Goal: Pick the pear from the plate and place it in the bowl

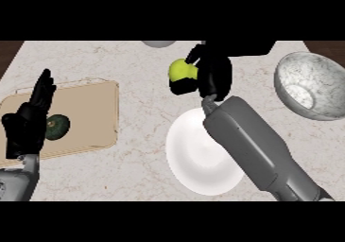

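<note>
Nearest you, the white plate (202,160) sits bare, and your left hand (28,125) rests open over the cutting board (91,118). Farther out, your right hand (210,71) has its fingers curled round the pear (180,69), lifted beyond the plate. Carry step: swing it right to the bowl (311,85), then release.

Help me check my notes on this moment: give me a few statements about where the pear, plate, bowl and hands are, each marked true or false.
1. The right hand is curled round the pear. True.
2. The pear lies on the plate. False: it is held up, beyond the plate's far edge.
3. The bowl already holds the pear. False: no pear is in it.
4. The left hand shows open over the cutting board. True.
5. The bowl stands left of the plate. False: it stands to its right.
</note>
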